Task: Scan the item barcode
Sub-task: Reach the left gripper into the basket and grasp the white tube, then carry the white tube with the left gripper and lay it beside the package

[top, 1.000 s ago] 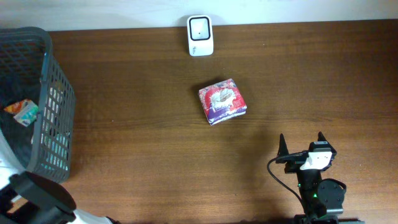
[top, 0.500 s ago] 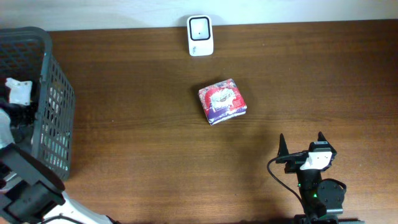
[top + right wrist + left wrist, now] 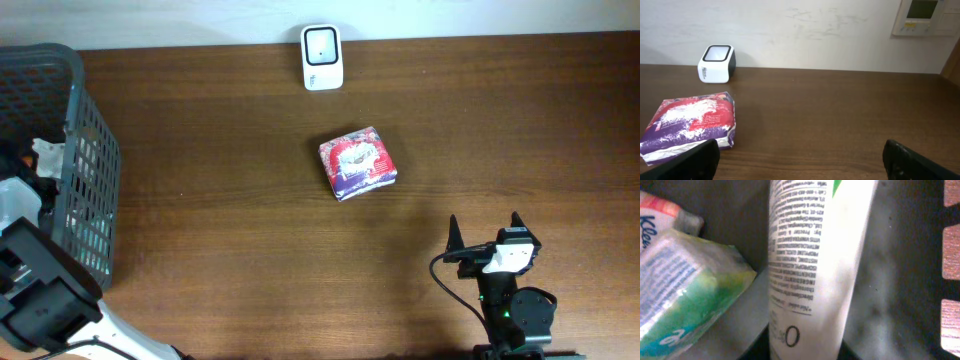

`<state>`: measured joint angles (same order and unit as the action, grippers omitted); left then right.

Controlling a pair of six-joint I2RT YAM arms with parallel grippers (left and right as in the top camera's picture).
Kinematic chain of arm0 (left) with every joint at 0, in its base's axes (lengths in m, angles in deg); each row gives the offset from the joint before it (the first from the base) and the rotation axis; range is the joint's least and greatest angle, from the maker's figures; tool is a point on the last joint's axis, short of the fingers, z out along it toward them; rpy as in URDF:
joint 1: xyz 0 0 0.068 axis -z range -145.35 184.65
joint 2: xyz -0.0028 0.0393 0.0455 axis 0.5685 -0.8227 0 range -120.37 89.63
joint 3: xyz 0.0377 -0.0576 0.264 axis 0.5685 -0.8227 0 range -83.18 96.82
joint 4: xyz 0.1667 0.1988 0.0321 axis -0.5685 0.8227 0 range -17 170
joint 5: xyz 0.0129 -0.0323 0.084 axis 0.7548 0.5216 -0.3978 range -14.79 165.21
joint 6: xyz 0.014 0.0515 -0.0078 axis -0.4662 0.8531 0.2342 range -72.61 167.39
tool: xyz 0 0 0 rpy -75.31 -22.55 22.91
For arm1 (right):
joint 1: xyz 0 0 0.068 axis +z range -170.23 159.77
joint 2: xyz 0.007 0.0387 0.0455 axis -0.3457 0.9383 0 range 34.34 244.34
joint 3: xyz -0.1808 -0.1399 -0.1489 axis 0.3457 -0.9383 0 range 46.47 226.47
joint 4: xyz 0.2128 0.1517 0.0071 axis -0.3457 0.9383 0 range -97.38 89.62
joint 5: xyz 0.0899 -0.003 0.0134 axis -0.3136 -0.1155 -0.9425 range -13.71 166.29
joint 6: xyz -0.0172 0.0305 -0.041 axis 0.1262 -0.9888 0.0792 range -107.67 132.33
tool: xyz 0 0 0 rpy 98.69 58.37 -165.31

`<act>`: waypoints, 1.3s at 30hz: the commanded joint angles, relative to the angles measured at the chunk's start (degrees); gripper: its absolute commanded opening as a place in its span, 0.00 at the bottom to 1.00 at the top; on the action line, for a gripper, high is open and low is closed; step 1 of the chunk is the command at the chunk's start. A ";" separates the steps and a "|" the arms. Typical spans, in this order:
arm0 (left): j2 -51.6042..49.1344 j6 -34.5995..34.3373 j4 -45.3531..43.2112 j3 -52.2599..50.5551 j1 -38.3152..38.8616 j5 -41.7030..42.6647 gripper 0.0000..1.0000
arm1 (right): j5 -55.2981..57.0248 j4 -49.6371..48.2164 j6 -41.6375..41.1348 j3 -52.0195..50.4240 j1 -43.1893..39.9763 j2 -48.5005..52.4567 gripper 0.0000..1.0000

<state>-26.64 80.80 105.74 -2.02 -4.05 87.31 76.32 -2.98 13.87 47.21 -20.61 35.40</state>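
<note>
A white tube (image 3: 815, 255) with fine black print stands between the dark fingers of my left gripper (image 3: 805, 347), which press on both its sides low in the left wrist view. That gripper (image 3: 35, 160) is down inside the grey basket (image 3: 85, 150) at the table's left edge. The white barcode scanner (image 3: 322, 57) stands at the table's far edge, also in the right wrist view (image 3: 716, 63). My right gripper (image 3: 485, 232) rests open near the front right, nothing between its fingers (image 3: 800, 160).
A red and purple packet (image 3: 358, 163) lies mid-table, left of the right gripper (image 3: 690, 125). In the basket beside the tube lie a green packet (image 3: 685, 285) and a tissue pack (image 3: 655, 215). The basket's mesh wall (image 3: 950, 255) is close on the right.
My left arm has reached down into the basket and its fingers have closed from wide open onto the white tube. The right arm has not moved.
</note>
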 commanded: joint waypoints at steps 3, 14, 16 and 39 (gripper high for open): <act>5.14 -26.88 2.03 8.94 -0.90 4.57 0.00 | 0.50 0.20 -0.04 -0.42 0.42 -0.22 0.99; 39.65 -62.95 -1.44 11.26 2.80 32.48 0.00 | 0.50 0.20 -0.07 -0.42 0.42 -0.22 0.99; 39.82 -62.84 1.31 11.21 10.16 33.29 0.00 | 0.50 0.20 -0.07 -0.42 0.42 -0.22 0.99; -10.14 -69.07 6.54 10.78 70.01 -6.78 0.06 | 0.50 0.20 -0.07 -0.42 0.42 -0.22 0.99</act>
<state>-34.64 3.38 113.95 8.87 63.69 74.33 76.32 -2.98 13.85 47.21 -20.59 35.40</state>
